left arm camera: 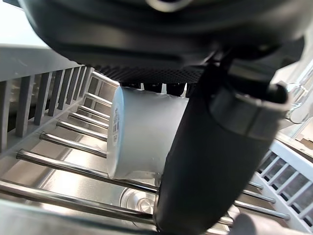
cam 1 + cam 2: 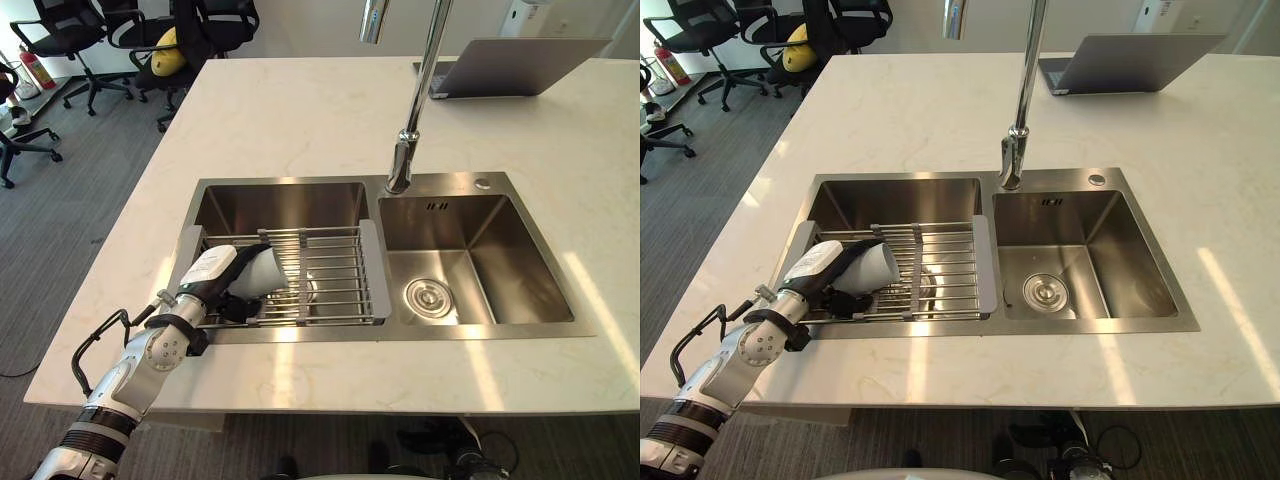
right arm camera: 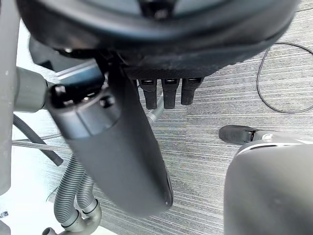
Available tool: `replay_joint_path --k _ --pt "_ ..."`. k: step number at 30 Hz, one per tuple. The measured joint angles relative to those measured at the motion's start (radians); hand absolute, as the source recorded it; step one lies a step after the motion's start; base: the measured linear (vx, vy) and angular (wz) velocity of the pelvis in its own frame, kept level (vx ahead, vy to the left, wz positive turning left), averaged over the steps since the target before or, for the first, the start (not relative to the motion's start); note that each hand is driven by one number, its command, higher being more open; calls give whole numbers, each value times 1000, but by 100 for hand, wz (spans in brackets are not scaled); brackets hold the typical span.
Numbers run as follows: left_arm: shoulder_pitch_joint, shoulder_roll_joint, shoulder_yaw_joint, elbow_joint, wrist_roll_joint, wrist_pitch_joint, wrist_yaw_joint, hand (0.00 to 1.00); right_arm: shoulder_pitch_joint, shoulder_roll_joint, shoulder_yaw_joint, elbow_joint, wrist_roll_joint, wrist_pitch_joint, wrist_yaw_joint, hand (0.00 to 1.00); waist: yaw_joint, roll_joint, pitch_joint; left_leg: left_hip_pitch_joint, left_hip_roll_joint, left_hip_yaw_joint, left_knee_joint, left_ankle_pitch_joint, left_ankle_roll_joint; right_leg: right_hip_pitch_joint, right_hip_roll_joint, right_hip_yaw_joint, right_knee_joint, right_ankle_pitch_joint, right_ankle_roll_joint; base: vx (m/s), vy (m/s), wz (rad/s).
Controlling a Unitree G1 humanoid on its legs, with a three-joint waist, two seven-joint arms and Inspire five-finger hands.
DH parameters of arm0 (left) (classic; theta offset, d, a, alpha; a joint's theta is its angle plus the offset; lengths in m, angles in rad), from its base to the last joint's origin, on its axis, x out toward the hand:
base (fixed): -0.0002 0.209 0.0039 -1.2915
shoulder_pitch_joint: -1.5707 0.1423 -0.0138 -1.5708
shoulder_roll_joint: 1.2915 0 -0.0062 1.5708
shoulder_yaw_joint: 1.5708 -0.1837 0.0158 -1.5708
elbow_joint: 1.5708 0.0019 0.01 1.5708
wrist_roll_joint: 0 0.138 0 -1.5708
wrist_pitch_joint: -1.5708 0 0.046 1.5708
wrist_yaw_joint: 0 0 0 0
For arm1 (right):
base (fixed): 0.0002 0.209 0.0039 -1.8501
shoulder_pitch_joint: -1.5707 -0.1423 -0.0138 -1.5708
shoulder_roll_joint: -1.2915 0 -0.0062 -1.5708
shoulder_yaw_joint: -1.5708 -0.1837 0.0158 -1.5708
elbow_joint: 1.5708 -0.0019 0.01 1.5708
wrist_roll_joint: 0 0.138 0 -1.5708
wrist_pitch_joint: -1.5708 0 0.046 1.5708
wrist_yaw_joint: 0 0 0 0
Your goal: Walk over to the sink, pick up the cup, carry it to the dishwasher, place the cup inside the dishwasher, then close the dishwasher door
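In the head views, the dark left hand (image 2: 213, 276) is open round the pale grey cylindrical cup (image 2: 262, 272), which is tipped sideways over the steel wire rack (image 2: 335, 275). The rack spans the left basin of the stainless double sink (image 2: 290, 184), and the right basin holds a round drain strainer (image 2: 428, 297). In the left wrist view the thumb (image 1: 210, 161) stands open beside the cup's wall close to the bars, so it is best lifted straight up before turning. In the right wrist view the right hand (image 3: 117, 147) hangs over grey carpet, its fingers loose and holding nothing.

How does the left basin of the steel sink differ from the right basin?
The left basin is spanned by a steel wire rack bearing a white cup, with the left hand open around it; the right basin has none, so its round drain shows fully. Both are rectangular stainless steel.
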Motion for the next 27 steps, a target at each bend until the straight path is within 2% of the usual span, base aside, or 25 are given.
replay_joint_path --k 9,15,21,27 --pt "-41 -40 29 73 5 33 30 30 -1 2 0 -2 1 0 0 90 -10 -6 5 1 -1 11 -2 0 0 -5 -1 9 0 2 3 -7 0 -2" --pt "-40 -55 30 65 3 35 33 30 0 4 -4 -2 2 0 0 90 -18 -7 6 3 -1 11 -2 0 0 -3 -2 9 0 2 3 0 0 0" --pt "39 -138 30 -117 -40 36 39 30 0 7 -5 -2 2 0 -1 90 -17 -8 7 3 -2 7 -2 0 1 0 -2 5 0 2 3 0 0 0" --pt "110 -238 29 -329 -137 8 60 30 -1 21 -7 -3 2 0 -3 90 -15 -8 7 11 -2 2 2 1 2 13 -3 1 1 2 3 0 0 1"
